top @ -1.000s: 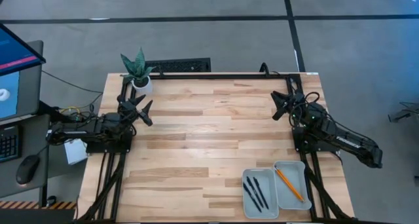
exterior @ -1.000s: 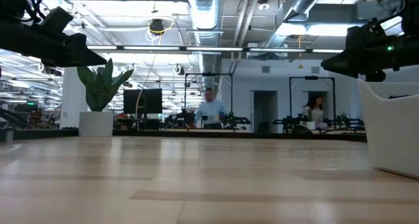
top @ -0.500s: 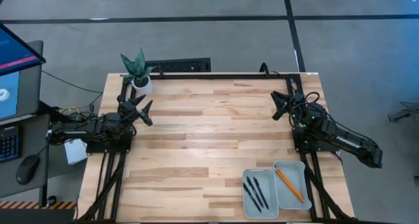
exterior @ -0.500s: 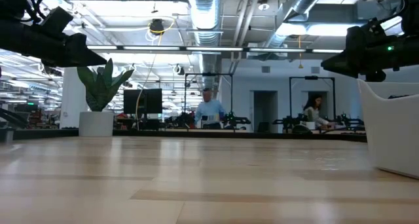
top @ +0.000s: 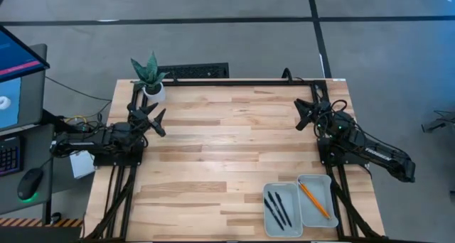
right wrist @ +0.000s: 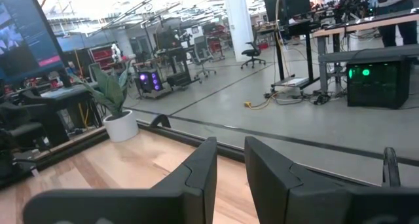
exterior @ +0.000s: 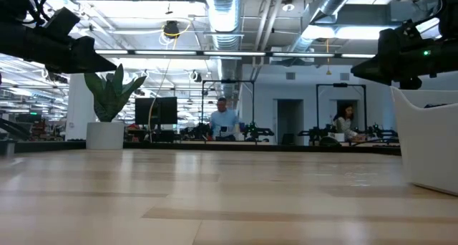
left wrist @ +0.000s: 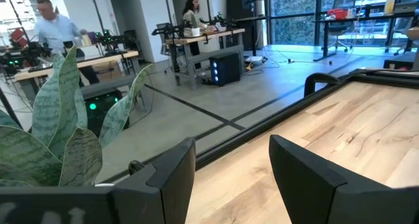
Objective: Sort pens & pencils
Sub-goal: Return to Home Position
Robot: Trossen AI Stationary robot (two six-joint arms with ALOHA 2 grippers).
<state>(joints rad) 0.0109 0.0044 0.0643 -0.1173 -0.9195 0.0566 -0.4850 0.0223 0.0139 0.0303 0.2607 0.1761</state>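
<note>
Pens and pencils are lying in gray bins; left gripper and right gripper are hovering well away, fingers parted: hold still, high.

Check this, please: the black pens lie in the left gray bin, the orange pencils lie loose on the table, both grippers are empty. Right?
No. The high view shows the orange pencils inside the right gray bin, not on the table. The pens are in the left gray bin; left gripper and right gripper are empty.
</note>
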